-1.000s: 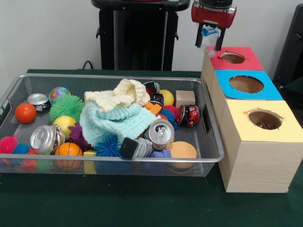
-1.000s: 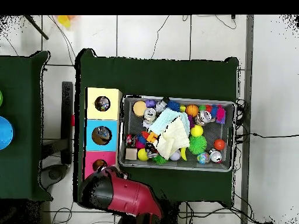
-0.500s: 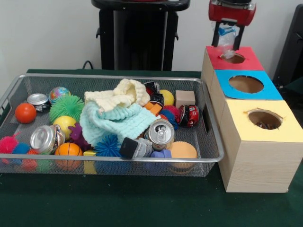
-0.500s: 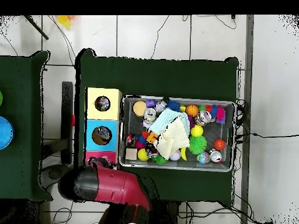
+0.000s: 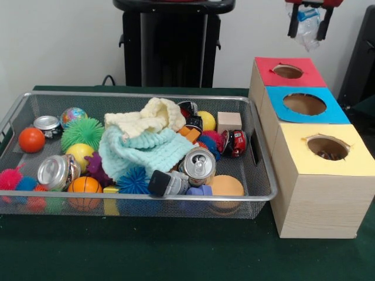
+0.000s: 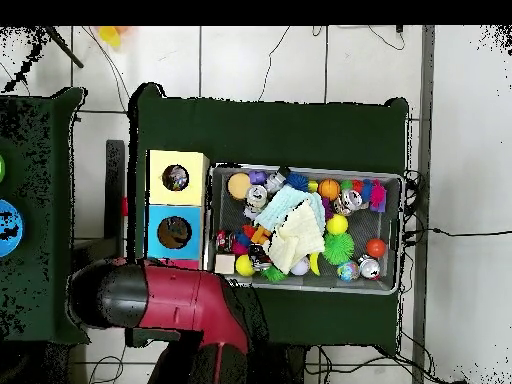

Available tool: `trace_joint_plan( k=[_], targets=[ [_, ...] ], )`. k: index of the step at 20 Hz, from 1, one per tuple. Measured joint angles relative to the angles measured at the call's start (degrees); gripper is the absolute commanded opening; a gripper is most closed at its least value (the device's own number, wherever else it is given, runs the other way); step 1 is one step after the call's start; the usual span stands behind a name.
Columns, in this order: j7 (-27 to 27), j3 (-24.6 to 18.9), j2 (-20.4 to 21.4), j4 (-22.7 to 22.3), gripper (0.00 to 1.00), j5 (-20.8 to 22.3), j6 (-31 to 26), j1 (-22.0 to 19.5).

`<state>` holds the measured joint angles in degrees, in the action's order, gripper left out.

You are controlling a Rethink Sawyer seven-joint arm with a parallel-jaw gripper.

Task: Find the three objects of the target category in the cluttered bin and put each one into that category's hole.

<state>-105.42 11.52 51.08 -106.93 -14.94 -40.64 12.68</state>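
- Table (image 5: pixel 176 257) carries the wire bin (image 5: pixel 261 175) left of the red-topped box (image 5: pixel 266 79).
- Box hole (image 5: pixel 288 71) lies below and slightly left of the gripper (image 5: pixel 306 26); nothing blocks it.
- Fingers (image 5: pixel 321 26) clamp a clear crumpled plastic piece (image 5: pixel 307 20), hanging upright.

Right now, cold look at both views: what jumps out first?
The wire bin heaped with toys: pale yellow and mint cloths piled in its middle among balls and an upturned can. To its right in the front view stands a row of boxes with holes, topped red, blue and yellow. At the top edge beyond the red box, the gripper is shut on a clear crumpled plastic item.
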Motion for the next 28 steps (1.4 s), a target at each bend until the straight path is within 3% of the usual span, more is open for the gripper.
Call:
trace_joint_plan(
  k=[12,28],
  targets=[
    [0.0,-0.02,-1.91,0.74,0.0,0.06,5.01,-3.46],
    [0.0,-0.02,-5.97,2.77,0.0,0.07,7.48,-1.36]
  ],
)
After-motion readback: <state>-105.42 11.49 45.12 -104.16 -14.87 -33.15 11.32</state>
